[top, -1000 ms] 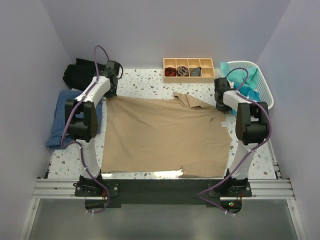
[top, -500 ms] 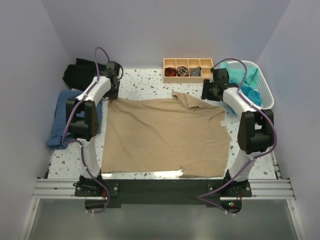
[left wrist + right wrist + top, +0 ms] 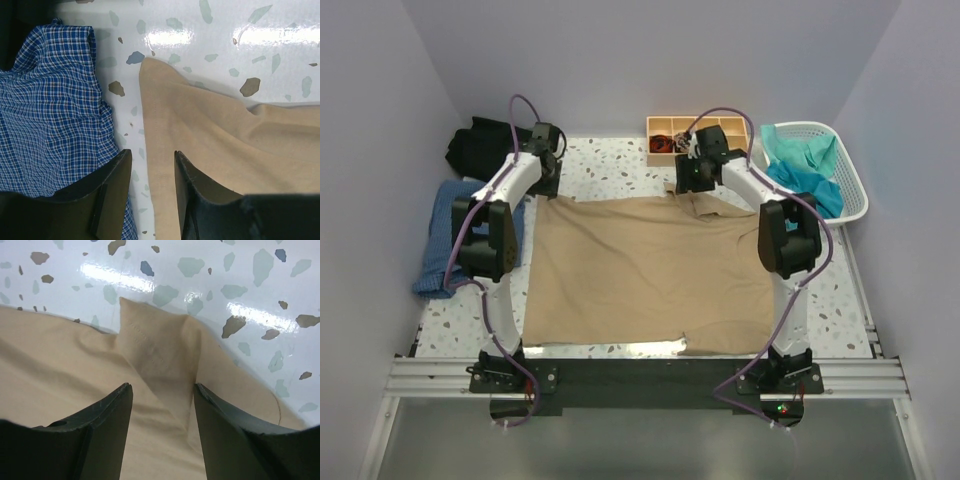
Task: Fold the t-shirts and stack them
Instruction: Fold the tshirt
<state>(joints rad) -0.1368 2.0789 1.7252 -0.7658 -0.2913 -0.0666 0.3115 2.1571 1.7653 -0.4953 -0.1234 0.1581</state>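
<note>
The large tan t-shirt lies spread flat across the table's middle. My left gripper is open at its far left corner; in the left wrist view its fingers straddle the tan edge. My right gripper is open above the folded sleeve at the far edge; in the right wrist view the tan fold lies between the fingers. A blue checked shirt lies at the left, a black one behind it. Teal shirts fill the basket.
A white laundry basket stands at the far right. A wooden tray with eight compartments sits at the back, partly behind the right arm. The blue checked cloth lies close beside the left fingers.
My right arm has swung left from the shirt's right edge near the basket to the folded sleeve at the far middle. The left arm has not moved.
</note>
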